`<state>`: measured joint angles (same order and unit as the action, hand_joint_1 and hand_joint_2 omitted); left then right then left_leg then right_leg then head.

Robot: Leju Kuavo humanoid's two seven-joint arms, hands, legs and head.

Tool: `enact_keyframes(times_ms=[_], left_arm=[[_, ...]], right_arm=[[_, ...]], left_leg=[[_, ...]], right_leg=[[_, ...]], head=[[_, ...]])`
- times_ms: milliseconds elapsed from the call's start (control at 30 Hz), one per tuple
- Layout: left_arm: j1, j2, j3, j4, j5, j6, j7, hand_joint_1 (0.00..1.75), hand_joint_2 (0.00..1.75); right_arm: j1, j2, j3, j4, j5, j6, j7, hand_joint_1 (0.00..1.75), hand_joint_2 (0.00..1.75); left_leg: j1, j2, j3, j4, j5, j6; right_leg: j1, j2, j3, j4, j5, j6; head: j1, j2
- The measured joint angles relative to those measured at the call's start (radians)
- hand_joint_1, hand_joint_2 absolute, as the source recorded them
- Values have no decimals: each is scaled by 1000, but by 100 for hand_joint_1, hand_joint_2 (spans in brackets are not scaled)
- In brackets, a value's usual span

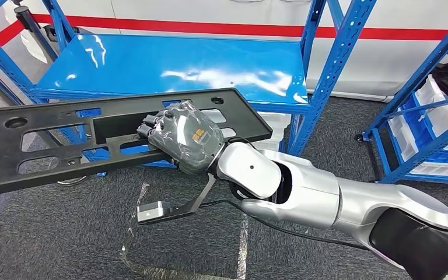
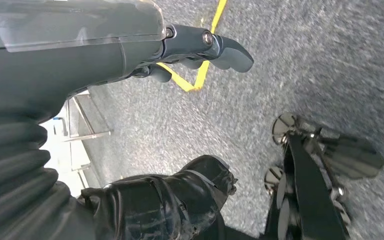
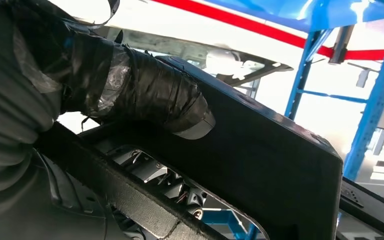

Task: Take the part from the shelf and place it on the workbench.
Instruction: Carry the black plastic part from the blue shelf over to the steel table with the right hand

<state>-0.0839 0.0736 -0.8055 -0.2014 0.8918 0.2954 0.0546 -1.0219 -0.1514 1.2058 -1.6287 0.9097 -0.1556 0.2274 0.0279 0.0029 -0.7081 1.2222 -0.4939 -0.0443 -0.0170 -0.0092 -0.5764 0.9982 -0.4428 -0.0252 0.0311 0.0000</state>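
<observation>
A long flat black plastic part (image 1: 41,140) with several cut-outs stretches from the left edge to the middle of the head view, held in the air in front of the blue shelf (image 1: 169,67). My right hand (image 1: 188,139) grips it near its right end, fingers hooked through a cut-out. In the right wrist view the taped thumb (image 3: 145,95) lies across the black part (image 3: 280,165), with the fingers below in an opening. My left hand (image 2: 200,47) hangs over the grey floor with its fingers open and nothing in them.
The blue shelf's glossy board carries nothing. A second blue rack (image 1: 426,116) with white bins stands at the right. Grey carpet (image 1: 64,239) lies below, with a yellow floor line (image 2: 207,45) near my left hand.
</observation>
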Motion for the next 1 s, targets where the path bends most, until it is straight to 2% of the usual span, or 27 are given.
enact_keyframes(times_ms=[67, 100, 133, 200, 267, 333, 400, 433, 467, 500, 567, 600, 633, 733, 800, 833, 900, 933, 967, 1000], left_arm=[[-1, 0, 0, 0, 0, 0, 2, 0, 175], [-2, 0, -1, 0, 1, 0, 3, 0, 175], [-3, 0, -1, 0, 1, 1, 5, 0, 175], [-3, 0, -2, 0, 1, 2, 11, 0, 175], [-3, 0, -3, 0, 2, 3, 18, 0, 175], [-2, 0, -3, 0, 2, 5, 22, 0, 175], [-2, 0, -3, 0, 3, 6, 23, 0, 175], [-2, 0, -3, 0, 3, 6, 23, 0, 175], [-1, 0, -3, 0, 3, 7, 23, 0, 175], [-1, 0, -3, 0, 2, 7, 23, 0, 175], [0, -1, -4, 0, 2, 7, 23, 0, 175], [-1, -1, -4, 0, 2, 7, 23, 0, 175], [-1, -2, -4, 0, 2, 6, 22, 0, 175], [-1, -2, -5, 0, 3, 5, 20, 0, 175], [0, -3, -5, 0, 4, 5, 18, 0, 175], [0, -3, -5, 0, 5, 5, 18, 0, 175], [1, -5, -6, 0, 6, 4, 18, 0, 175], [1, -5, -6, 0, 6, 4, 18, 0, 175], [2, -5, -6, 0, 6, 4, 18, 0, 175], [3, -4, -6, 0, 6, 4, 18, 0, 175]], right_arm=[[1, 0, 0, 0, 0, 0, 0, 175, 175], [1, 0, 0, 0, 0, 1, 0, 175, 175], [1, 0, 0, 1, 0, 1, 0, 175, 175], [2, 0, 0, 1, 0, 1, 0, 175, 175], [3, 0, 0, 1, -1, 0, 1, 175, 175], [5, 0, 0, 1, -1, 0, 2, 175, 175], [7, 0, 0, 2, -1, 0, 3, 175, 175], [10, 0, 0, 2, 0, 0, 4, 175, 175], [13, -1, 0, 3, 1, 0, 5, 175, 175], [16, -1, 0, 4, 4, 0, 7, 175, 175], [17, -1, 0, 5, 12, 0, 13, 175, 175], [17, -1, 0, 5, 16, -1, 16, 175, 175], [17, -1, 0, 5, 21, -2, 20, 175, 175], [18, -2, -1, 6, 36, -6, 33, 175, 175], [18, -3, -1, 7, 43, -12, 41, 175, 175], [18, -3, -1, 7, 46, -16, 43, 175, 175], [20, -3, -2, 8, 50, -21, 45, 175, 175], [22, -3, -2, 9, 50, -21, 45, 175, 175], [24, -3, -2, 11, 51, -21, 45, 175, 175], [26, -3, -2, 12, 51, -21, 45, 175, 175]], left_leg=[[6, -1, 87, -130, 35, -14], [5, -4, 115, -175, 41, -13], [3, -6, 129, -198, 38, -9], [-1, -10, 125, -197, 37, 10], [0, -8, 121, -200, 41, 28], [0, -6, 116, -204, 49, 46], [-6, -6, 107, -203, 54, 56], [-10, -7, 104, -203, 56, 59], [-14, -8, 101, -202, 57, 61], [-18, -9, 100, -200, 58, 62], [-22, -10, 99, -198, 58, 61], [-25, -11, 97, -196, 58, 60], [-26, -11, 93, -194, 60, 58], [-24, -9, 85, -193, 64, 45], [-23, -8, 70, -160, 36, 35], [-22, -8, 51, -115, 7, 30], [-18, -8, 1, 12, -54, 18], [-16, -8, -17, 59, -68, 14], [-15, -8, -21, 73, -65, 11], [-14, -8, -7, 50, -44, 10]], right_leg=[[-9, 0, -15, 15, -1, 13], [-10, 1, -20, 22, -1, 21], [-8, 1, -23, 26, -1, 28], [-4, 2, -26, 28, 4, 40], [-5, 3, -37, 44, -8, 49], [-5, 5, -78, 131, -63, 51], [-1, 7, -140, 270, -126, 49], [1, 7, -161, 316, -137, 46], [3, 7, -164, 326, -130, 42], [6, 7, -147, 295, -105, 36], [16, 8, -78, 159, -41, 15], [21, 8, -47, 97, -21, 7], [25, 8, -29, 57, -12, 1], [25, 9, -23, 32, -6, -2], [17, 7, -19, 21, 2, -7], [14, 5, -18, 17, 5, -9], [14, 3, -19, 16, 6, -10], [14, 3, -20, 18, 6, -10], [14, 3, -20, 20, 6, -10], [13, 3, -20, 22, 6, -10]], head=[[-2, 0], [-4, 0], [-5, 0], [-4, 0], [-2, 0], [1, 0], [4, 0], [4, 0], [4, 0], [4, 0], [4, 0], [3, 0], [3, 0], [4, 0], [2, 0], [1, 0], [-1, 0], [-1, 0], [-1, 0], [-1, 0]])
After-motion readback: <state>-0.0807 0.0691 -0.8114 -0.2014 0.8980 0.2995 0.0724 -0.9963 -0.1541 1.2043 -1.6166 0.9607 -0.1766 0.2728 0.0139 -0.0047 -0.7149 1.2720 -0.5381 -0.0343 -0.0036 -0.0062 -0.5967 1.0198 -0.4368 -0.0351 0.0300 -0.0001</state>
